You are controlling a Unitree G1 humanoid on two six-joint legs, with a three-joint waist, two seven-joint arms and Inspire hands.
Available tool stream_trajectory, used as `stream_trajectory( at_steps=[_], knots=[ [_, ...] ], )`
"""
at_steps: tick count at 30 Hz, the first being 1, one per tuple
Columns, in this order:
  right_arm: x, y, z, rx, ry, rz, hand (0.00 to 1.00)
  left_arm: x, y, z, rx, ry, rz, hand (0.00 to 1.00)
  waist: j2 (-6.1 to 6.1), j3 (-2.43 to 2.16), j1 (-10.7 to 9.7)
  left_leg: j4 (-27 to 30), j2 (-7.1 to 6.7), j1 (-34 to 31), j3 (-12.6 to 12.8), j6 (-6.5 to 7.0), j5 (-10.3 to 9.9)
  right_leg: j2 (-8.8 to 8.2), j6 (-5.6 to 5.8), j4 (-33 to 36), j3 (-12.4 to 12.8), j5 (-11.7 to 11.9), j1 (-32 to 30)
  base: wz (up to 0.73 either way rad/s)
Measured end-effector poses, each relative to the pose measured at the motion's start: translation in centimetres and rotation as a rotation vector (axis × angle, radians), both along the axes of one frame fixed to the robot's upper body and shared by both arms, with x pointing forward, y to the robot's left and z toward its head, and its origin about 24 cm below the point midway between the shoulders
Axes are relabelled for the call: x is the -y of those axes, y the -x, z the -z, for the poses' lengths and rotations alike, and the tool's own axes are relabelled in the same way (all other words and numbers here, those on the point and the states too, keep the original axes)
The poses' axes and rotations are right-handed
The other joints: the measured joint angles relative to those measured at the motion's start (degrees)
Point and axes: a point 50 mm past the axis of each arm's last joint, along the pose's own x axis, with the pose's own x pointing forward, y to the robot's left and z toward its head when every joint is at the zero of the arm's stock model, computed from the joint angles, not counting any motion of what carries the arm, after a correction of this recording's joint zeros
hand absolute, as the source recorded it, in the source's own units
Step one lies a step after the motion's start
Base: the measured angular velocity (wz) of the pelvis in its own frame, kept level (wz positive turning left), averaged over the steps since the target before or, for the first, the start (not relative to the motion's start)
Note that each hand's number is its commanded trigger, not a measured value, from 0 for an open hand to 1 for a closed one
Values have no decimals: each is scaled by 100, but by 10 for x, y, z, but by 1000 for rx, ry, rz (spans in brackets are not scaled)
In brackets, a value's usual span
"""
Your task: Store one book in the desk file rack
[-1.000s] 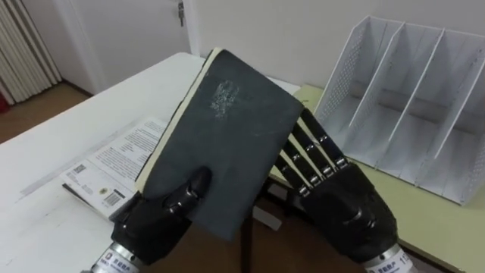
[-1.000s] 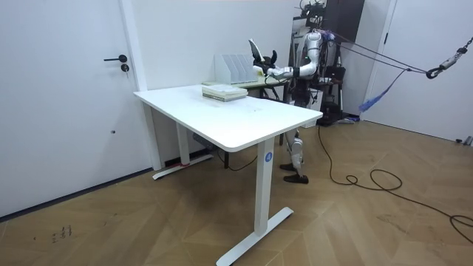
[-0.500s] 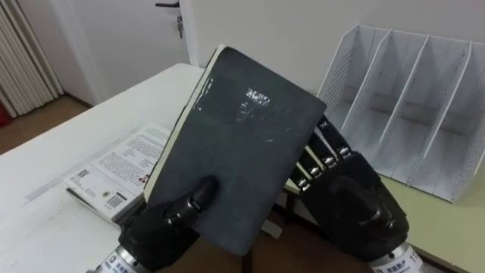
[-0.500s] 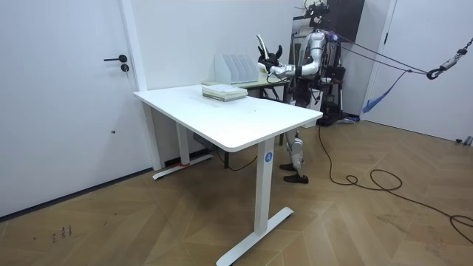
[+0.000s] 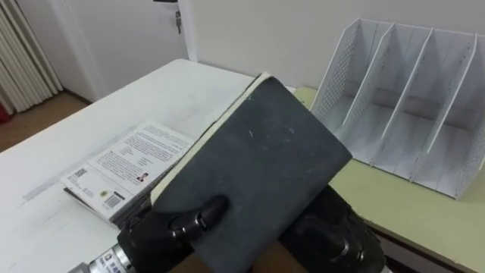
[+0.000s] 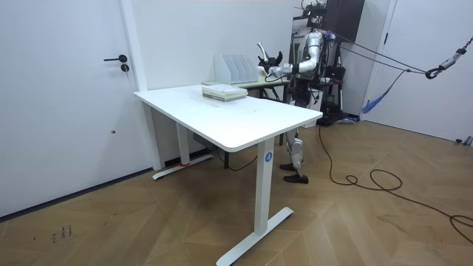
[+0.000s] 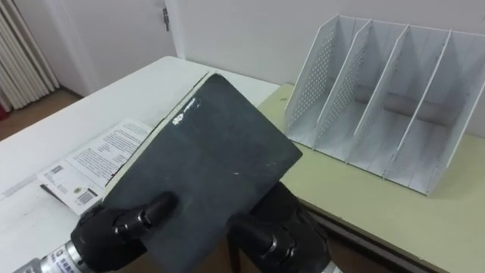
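Left hand (image 5: 161, 233) grips the book (image 5: 258, 167) mid-frame, right hand (image 5: 337, 243) under it (grip unclear), rack (image 5: 337, 76) upper right, stack (image 5: 125, 163) left

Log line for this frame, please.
phase: book held | dark book: tilted, left hand clamped on it, right hand beneath | file rack: slots empty, ahead right | book stack: on white table, left

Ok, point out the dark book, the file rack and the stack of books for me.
dark book (image 5: 258, 159): left eye view, middle of its cover.
file rack (image 5: 339, 76): left eye view, perforated left side wall.
stack of books (image 5: 125, 163): left eye view, top printed cover.
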Motion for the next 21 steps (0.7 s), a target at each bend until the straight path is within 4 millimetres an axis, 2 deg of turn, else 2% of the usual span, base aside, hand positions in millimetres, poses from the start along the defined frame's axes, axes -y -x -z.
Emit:
stream_trajectory(
  at_steps=[1,6,10,15,21],
  knots=[
    [0,0,1,-5,-1,-2,100,-1,0,0,-1,-6,2,100,1,0,-5,1,0,-12,0,-1,-1,-1,0,-2,-5,-1,-9,0],
    [6,2,12,-49,36,6,100,4,3,2,-12,-14,49,100,-4,-3,1,0,-3,-80,2,-1,-1,-9,2,6,-9,0,-82,0],
    [4,4,16,-67,35,-3,100,6,4,2,-5,-10,77,100,-5,-2,6,0,-2,-74,11,-1,0,-8,0,13,-7,-1,-112,0],
    [1,6,18,-85,11,-12,100,11,8,-1,8,-17,138,100,-25,11,9,-2,-2,-77,40,-1,0,-10,7,9,7,-10,-118,0],
    [0,7,18,-85,10,-14,100,13,9,-1,8,-20,151,100,-23,6,20,-5,-2,-94,50,-1,-1,-9,5,44,7,-10,-136,0]
  ],
)
